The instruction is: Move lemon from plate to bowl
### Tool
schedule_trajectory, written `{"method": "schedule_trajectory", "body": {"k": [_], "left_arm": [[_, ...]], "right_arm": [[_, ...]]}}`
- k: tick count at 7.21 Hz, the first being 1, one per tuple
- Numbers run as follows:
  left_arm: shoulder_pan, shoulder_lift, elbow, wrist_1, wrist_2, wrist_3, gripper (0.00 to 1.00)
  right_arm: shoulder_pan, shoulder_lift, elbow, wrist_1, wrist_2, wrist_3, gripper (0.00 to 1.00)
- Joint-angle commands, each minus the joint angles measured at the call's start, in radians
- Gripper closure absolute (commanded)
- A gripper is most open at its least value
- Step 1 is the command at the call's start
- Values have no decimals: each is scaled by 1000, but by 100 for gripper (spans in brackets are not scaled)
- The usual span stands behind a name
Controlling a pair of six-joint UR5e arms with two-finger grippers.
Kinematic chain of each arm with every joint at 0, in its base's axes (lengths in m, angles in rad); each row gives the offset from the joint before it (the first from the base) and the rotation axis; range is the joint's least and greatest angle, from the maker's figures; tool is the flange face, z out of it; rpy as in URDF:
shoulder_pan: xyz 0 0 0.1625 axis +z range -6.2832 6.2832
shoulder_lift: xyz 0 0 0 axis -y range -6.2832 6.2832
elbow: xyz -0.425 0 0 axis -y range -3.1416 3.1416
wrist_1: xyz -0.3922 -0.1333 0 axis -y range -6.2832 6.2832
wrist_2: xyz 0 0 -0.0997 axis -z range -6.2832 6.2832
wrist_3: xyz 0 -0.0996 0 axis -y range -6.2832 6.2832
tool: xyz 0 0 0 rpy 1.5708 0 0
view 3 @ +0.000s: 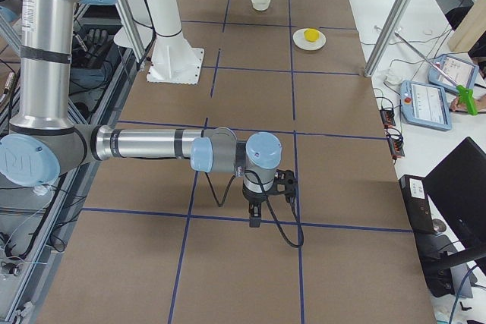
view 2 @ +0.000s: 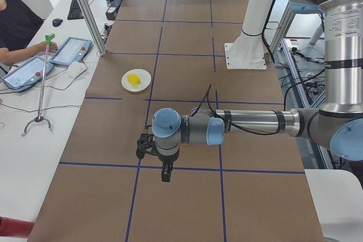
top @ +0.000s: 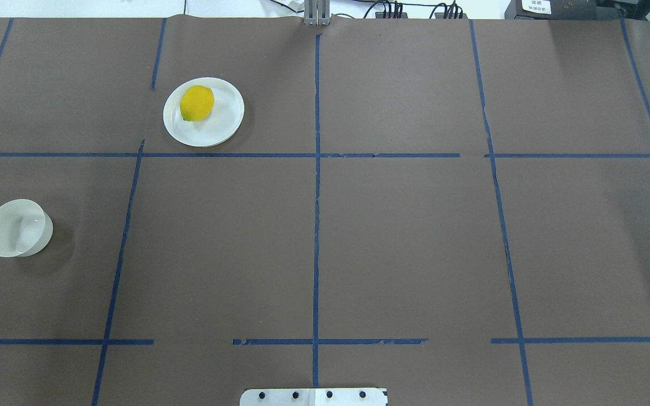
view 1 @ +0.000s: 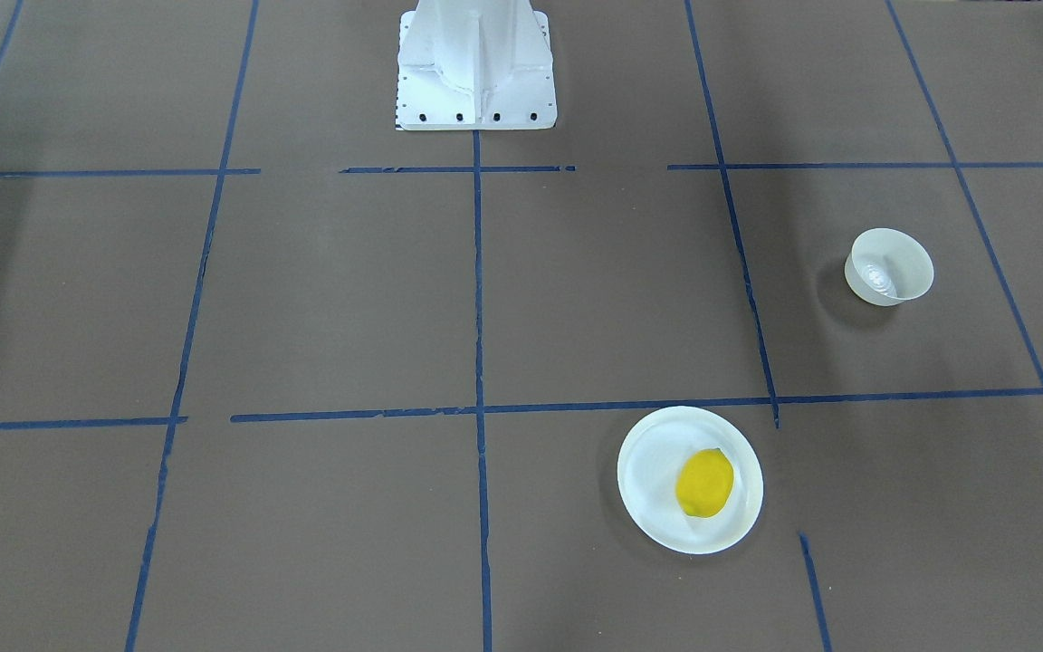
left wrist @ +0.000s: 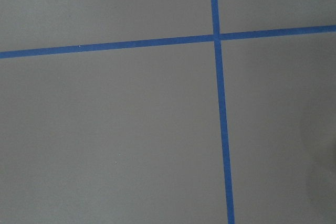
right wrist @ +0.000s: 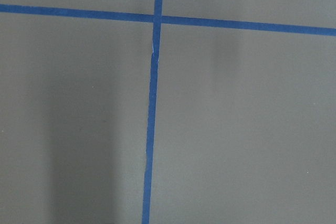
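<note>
We've got the lemon (top: 197, 102) on the plate (top: 220, 127), bowl (top: 46, 230) at its eight o'clock, untouched; left gripper (view 2: 164, 172) and right gripper (view 3: 255, 218) hang parked well away, open or closed we cannot tell.

Bright, even light from above, focus crisp across the brown table (top: 415, 237). The bowl (top: 17, 228) casts a soft shadow to its right in the overhead view, a glint shining inside. The 2 wrist views look flat, with faint dim shadow patches.

You can read nothing here: the white label (top: 535, 5) on the black box (top: 565, 9) (overhead view, top right) is too blurred.
</note>
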Motion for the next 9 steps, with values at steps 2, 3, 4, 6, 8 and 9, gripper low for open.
{"method": "schedule_trajectory", "body": {"k": [2,3,4,6,8,9], "left_arm": [[1,-28,11,-2,-10,1,0],[2,-88,11,-3,-8,-5,0],[13,-114,5,-14,-10,-4,0],[124,-224,16,-26,-1,-9,0],[220,-324,54,-26,0,-10,0],[247,-400,103,-28,0,-48,0]], "right_arm": [[0,0,0,0,0,0,0],[0,0,0,0,0,0,0],[0,0,0,0,0,0,0],[0,0,0,0,0,0,0],[0,0,0,0,0,0,0],[0,0,0,0,0,0,0]]}}
